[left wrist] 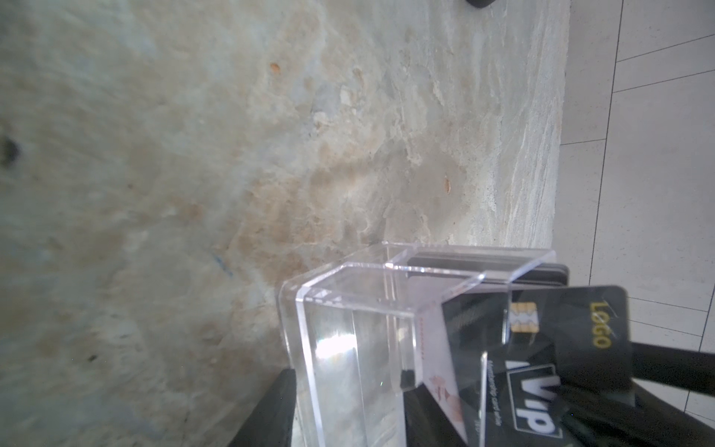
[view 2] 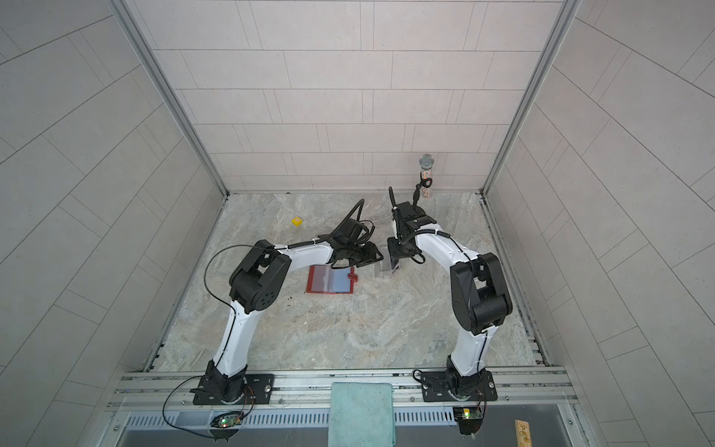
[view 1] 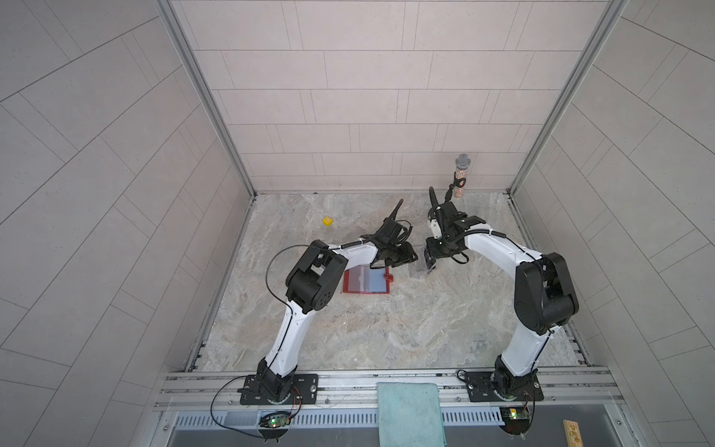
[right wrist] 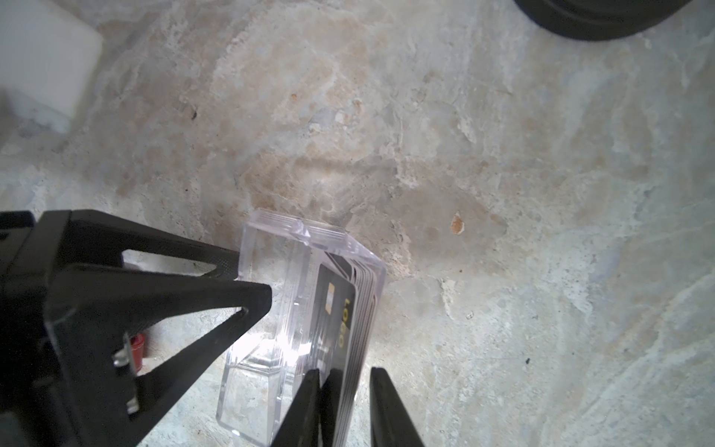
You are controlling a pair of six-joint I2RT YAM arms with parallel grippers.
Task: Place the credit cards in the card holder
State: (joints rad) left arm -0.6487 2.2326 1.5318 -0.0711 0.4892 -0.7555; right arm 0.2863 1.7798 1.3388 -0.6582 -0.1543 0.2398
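Right gripper [right wrist: 344,371]: jaws apart, straddling the upright stack of credit cards [right wrist: 342,309]. One finger sits close to the front card. A gap shows between the other finger and the back of the stack. No card is gripped.

Left gripper [right wrist: 251,279]: fingers set against opposite sides of the clear acrylic stand [right wrist: 263,363], apparently clamped on it to steady it.

The cards sit in that stand, right of centre on the table [view 1: 387,329]. The card holder [view 1: 365,280] lies open and flat, sleeves up, left of the stand and slightly nearer. Whether any sleeve is filled cannot be told.

Assessment: the step in hand is drawing cards from the stand. As placed, closing would likely take several cards. The next move calls for a firm pinch and a straight lift while the stand is held down. The cards then go left, edge-on into a sleeve mouth.
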